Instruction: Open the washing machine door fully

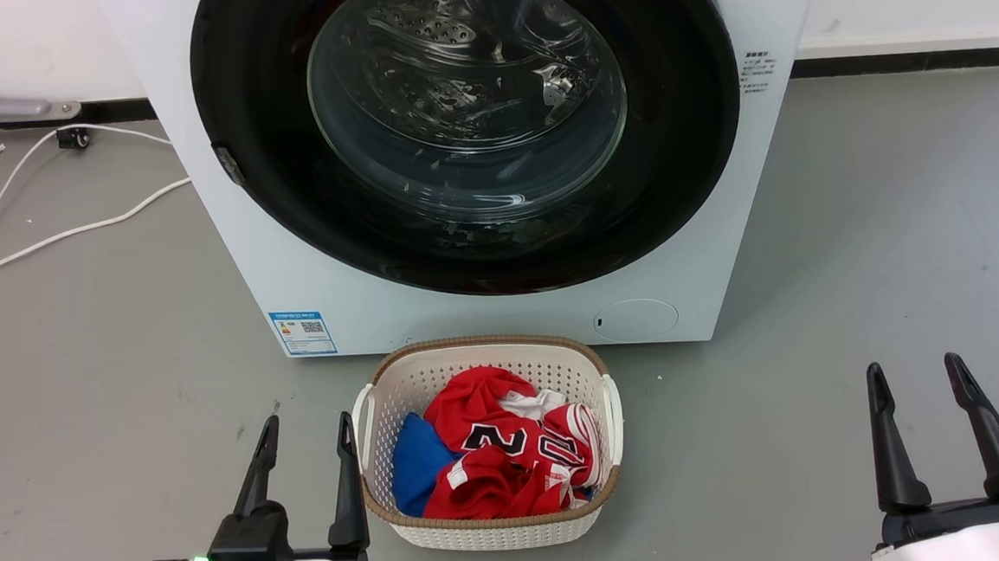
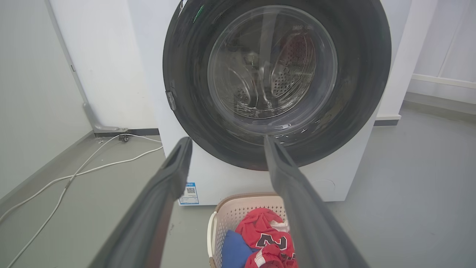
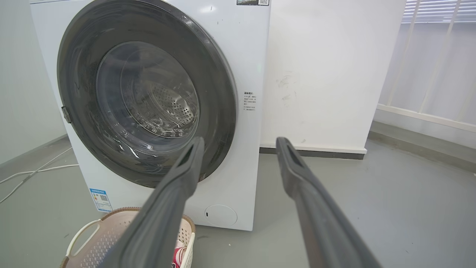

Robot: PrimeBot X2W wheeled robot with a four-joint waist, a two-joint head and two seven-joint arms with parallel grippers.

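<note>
the washing machine door [image 1: 469, 135] lies closed on the front of the white washing machine [image 1: 363, 315], a basket [image 1: 493, 532] of red clothes on the floor just before it. the left fingers [image 1: 259, 469] and right fingers [image 1: 891, 447] stand released, empty, well short of the door.

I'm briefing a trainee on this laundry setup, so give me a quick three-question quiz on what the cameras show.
1. True or false: the washing machine door is shut.
2. What sits right in front of the washing machine? A) a bucket B) a basket of clothes C) a chair
3. Which is touching the door: the left hand, the right hand, or neither?

Key: 1 true; 2 B; 3 neither, both hands are open and short of the door.
</note>
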